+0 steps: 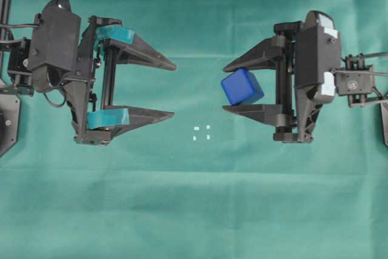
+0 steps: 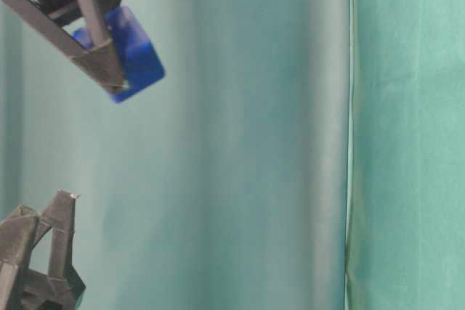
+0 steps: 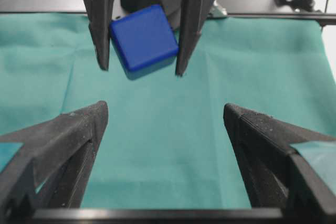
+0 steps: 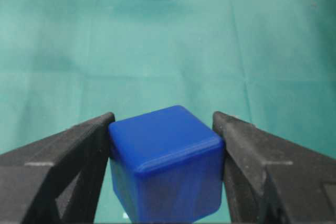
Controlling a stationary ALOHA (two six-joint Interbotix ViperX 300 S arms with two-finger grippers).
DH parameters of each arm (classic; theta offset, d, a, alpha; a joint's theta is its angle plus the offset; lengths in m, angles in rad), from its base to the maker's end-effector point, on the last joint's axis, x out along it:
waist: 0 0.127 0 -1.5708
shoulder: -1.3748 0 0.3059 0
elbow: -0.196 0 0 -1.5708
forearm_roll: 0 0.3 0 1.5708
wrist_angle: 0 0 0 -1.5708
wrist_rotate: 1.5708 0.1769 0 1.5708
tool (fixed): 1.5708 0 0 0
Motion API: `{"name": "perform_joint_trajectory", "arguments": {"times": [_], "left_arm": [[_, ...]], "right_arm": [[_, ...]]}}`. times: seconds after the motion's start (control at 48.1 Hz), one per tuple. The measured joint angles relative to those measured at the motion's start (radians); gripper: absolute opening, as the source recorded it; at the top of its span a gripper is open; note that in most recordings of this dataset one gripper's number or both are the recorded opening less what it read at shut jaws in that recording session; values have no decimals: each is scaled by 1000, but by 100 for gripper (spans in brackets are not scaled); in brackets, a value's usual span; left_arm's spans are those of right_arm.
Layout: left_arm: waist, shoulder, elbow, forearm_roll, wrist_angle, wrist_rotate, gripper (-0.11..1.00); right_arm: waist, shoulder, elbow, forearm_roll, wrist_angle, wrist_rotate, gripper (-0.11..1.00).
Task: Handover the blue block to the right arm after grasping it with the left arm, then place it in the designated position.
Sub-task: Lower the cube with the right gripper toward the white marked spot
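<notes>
The blue block [image 1: 242,87] is clamped between the plain black fingers of my right gripper [image 1: 225,88], tilted and held above the green cloth. Both fingers press its sides in the right wrist view, around the block [image 4: 165,161]. It also shows in the left wrist view [image 3: 143,36] and high in the table-level view [image 2: 129,53]. My left gripper [image 1: 174,89], with teal-taped fingers, stands wide open and empty, well to the left of the block; its open jaws [image 3: 165,109] frame bare cloth. The designated position [image 1: 202,133], small white dots in a square, lies on the cloth below and between the two grippers.
Green cloth [image 1: 194,210] covers the whole table. A cloth backdrop with a vertical seam [image 2: 349,136] fills the table-level view. Black frame parts [image 1: 7,113] sit at the left edge and the right arm's mount [image 1: 364,83] at the right edge.
</notes>
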Motion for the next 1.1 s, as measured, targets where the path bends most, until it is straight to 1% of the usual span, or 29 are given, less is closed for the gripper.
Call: {"name": "perform_joint_trajectory", "arguments": {"times": [0.229,0.624,0.728,0.915,1.103], "left_arm": [[0,0,0,2,0,0,100],[0,0,0,2,0,0,100],[0,0,0,2,0,-2,100],[0,0,0,2,0,-2,100],[0,0,2,2,2,2,100]], "right_arm": [[0,87,0,0,-37,0,62],[-25,267,23,3,-210,3,62],[-29,321,26,15,-264,3,62],[-41,425,26,55,-350,3,62],[-44,491,26,64,-407,3,62]]}}
